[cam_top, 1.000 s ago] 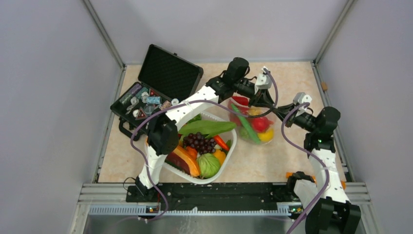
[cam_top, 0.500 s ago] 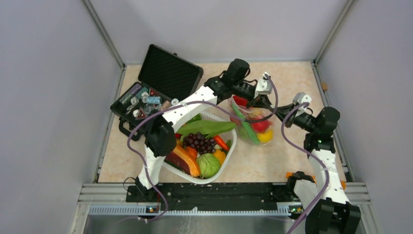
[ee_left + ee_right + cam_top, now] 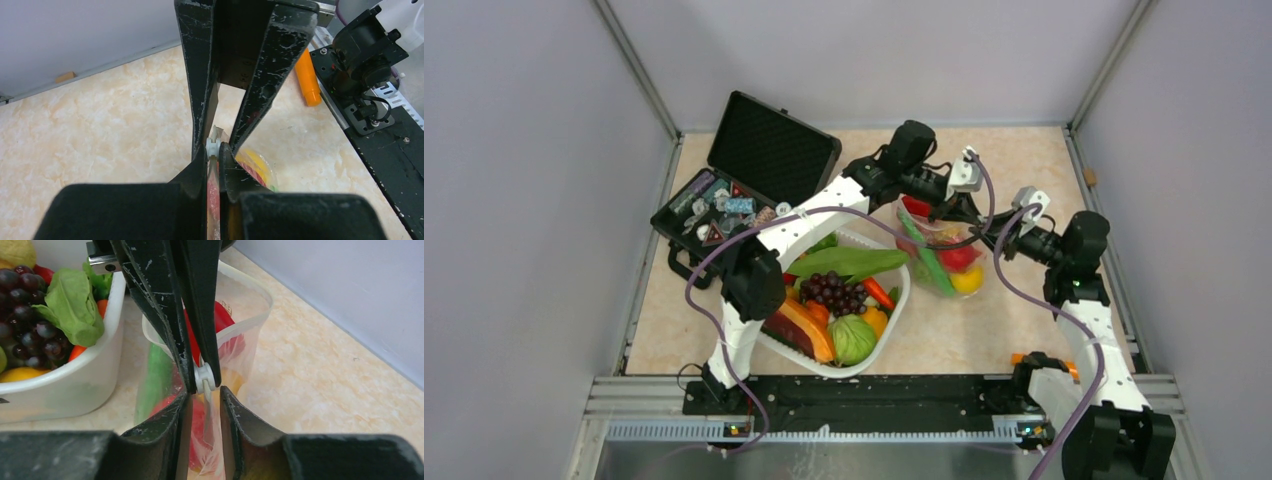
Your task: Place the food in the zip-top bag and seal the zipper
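The zip-top bag (image 3: 939, 262) stands upright right of the basket. It holds food: a long green pod (image 3: 929, 262), a red piece (image 3: 961, 256) and a yellow lemon (image 3: 970, 281). My left gripper (image 3: 969, 213) reaches over from the left and is shut on the white slider of the zipper (image 3: 205, 378), which the left wrist view shows pinched between its tips (image 3: 214, 148). My right gripper (image 3: 205, 391) faces it from the right, its fingers slightly apart. The bag's top edge (image 3: 212, 412) hangs loose in that gap, touched by neither pad. In the top view the right gripper (image 3: 994, 235) sits just right of the left one.
A white basket (image 3: 902, 300) left of the bag holds grapes (image 3: 834, 293), leaves and other toy produce. An open black case (image 3: 769, 150) with small items stands at the back left. An orange object (image 3: 307, 80) lies near the right arm's base.
The right gripper has let go of the bag's edge and opened a little. Its arm shifted slightly left. The left gripper closed fully on the slider.
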